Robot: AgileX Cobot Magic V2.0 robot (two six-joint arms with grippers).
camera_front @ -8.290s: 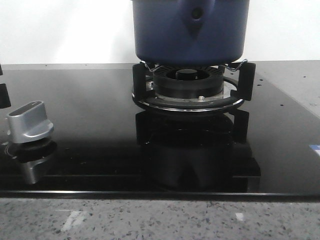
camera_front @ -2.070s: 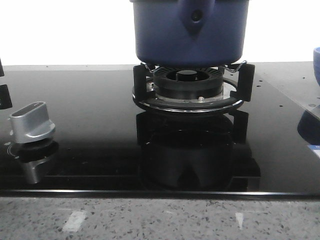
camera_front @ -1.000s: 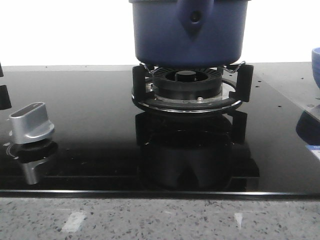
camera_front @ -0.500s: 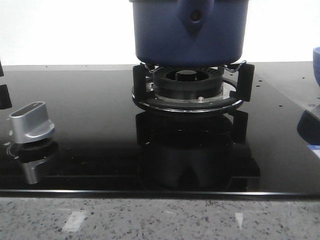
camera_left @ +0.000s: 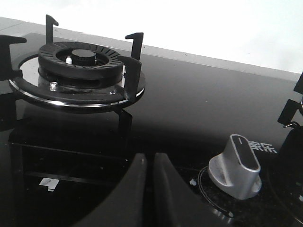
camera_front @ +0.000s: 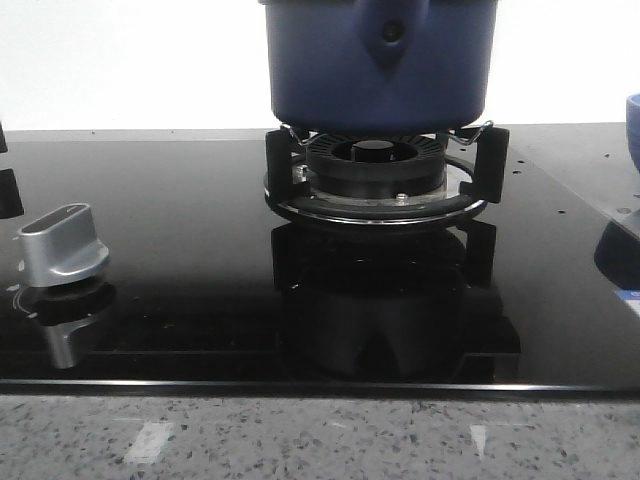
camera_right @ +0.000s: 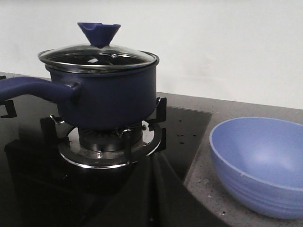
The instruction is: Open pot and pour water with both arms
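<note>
The dark blue pot (camera_front: pixel 380 70) stands on the right burner's black supports, its handle mount with a small hole facing me. In the right wrist view the pot (camera_right: pixel 109 97) carries a glass lid (camera_right: pixel 97 56) with a blue cone knob (camera_right: pixel 98 34), and its long handle (camera_right: pixel 28 87) points away to one side. My right gripper (camera_right: pixel 152 163) is shut and empty, low over the hob, short of the pot's burner. My left gripper (camera_left: pixel 148 163) is shut and empty over the black glass, between an empty burner (camera_left: pixel 78 71) and a silver knob (camera_left: pixel 236 163).
A light blue bowl (camera_right: pixel 258 163) sits on the grey counter beside the hob; its rim shows at the front view's right edge (camera_front: pixel 634 118). A silver control knob (camera_front: pixel 62 245) stands at the hob's front left. The speckled counter edge (camera_front: pixel 320 440) runs along the front.
The blue bowl has come into the front view's right edge since the earliest frame. Over the last second nothing has visibly moved.
</note>
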